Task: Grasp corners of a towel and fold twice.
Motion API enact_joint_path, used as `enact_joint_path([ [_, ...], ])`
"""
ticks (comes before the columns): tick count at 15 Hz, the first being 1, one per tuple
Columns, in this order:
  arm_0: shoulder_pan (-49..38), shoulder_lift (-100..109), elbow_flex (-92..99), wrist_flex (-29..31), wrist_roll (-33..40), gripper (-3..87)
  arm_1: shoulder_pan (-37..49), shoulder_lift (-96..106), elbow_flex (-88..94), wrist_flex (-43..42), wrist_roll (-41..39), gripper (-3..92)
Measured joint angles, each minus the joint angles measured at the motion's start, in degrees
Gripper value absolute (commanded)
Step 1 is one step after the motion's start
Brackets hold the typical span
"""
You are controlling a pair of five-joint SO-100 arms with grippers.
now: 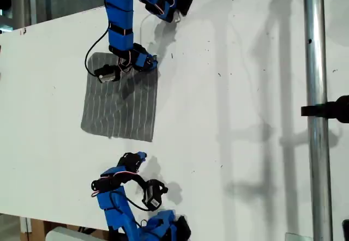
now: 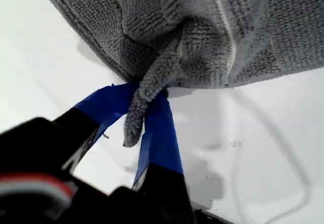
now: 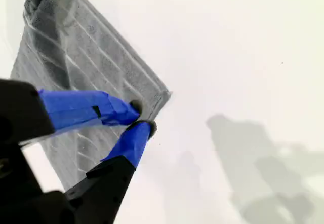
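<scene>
The towel (image 1: pixel 121 100) lies spread on the white table (image 1: pixel 234 88), toward the exterior view's left, its thin white stripes running roughly up and down the picture. My first gripper (image 2: pixel 144 113) is at the towel's upper right corner as the exterior view shows it (image 1: pixel 147 62). In the first wrist view its two blue-taped jaws are pinched together on a bunched tip of the grey cloth, which pokes out between them, and the fabric just past the jaws is gathered into folds. The arm above it reaches down from the exterior view's top, with a black cable looping beside it over the towel's upper edge.

My second gripper (image 3: pixel 137 116) sits off the towel, near the exterior view's lower edge (image 1: pixel 137 158), just beyond the towel's lower right corner (image 3: pixel 163 95). Its blue jaws are nearly together with a thin gap between the tips and nothing held in them; in the second wrist view the corner lies flat on the table just past the tips.

A metal pole (image 1: pixel 317 110) with a black clamp stands at the exterior view's right, well apart from the towel, and arm shadows fall across the bare table between.
</scene>
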Motion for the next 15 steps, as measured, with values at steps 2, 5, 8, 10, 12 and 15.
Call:
enact_joint_path([
  [2, -3.2, -4.3, -7.1, 2.3, 7.5, 44.3, 0.0, 1.7, 1.7, -0.8, 0.3, -0.2],
  [5, -6.9, -16.8, -22.9, 7.4, 16.9, 41.3, 0.0, 2.9, 2.8, -1.3, 0.4, -0.2],
  [8, -8.2, -28.7, -30.2, 5.0, 20.1, 39.0, 0.0, 2.9, 2.9, -1.3, 0.4, -0.2],
  [10, -8.2, -35.1, -30.9, 2.3, 19.8, 37.0, 0.0, 3.6, 3.3, -1.3, 0.4, -0.2],
  [12, -8.2, -40.7, -32.2, 0.6, 18.2, 35.8, 0.0, 3.6, 3.4, -1.3, 0.4, -0.2],
  [15, -8.3, -45.4, -32.4, -1.1, 14.6, 19.6, 0.0, 3.6, 3.4, -1.3, 0.4, -0.2],
])
